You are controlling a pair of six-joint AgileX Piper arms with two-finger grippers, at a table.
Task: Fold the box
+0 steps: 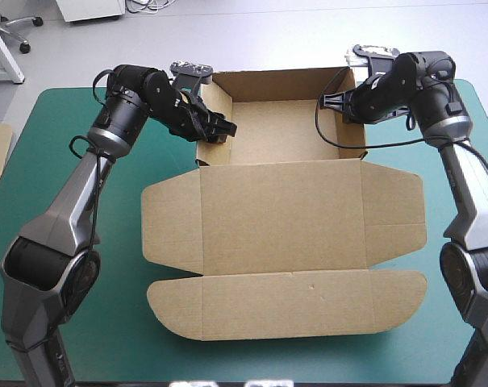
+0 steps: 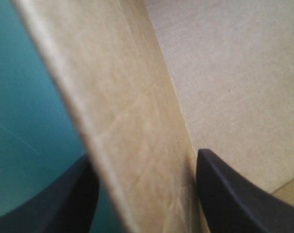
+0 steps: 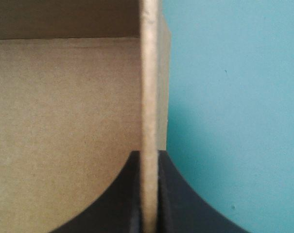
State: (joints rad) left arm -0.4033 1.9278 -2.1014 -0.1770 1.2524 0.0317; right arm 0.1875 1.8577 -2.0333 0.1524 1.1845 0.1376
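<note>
Brown board filled most of the table: a big brown cardboard box (image 1: 284, 234) sat in the middle of the flat teal-green table cover (image 1: 58, 169). Nearest, its lid lay flat and wide open, with round flaps at both ends. Farther back, the walls stood up and made an open tray. The left black two-finger gripper (image 1: 221, 129) was at the tray's left wall, its fingers (image 2: 234, 199) apart, one on each side (not squeezing, as far as I could see). The right black two-finger gripper (image 1: 331, 100) pinched the right wall tight. I think the step was firming up the side walls. Next, they probably needed tucking in snugly without bending.
</note>
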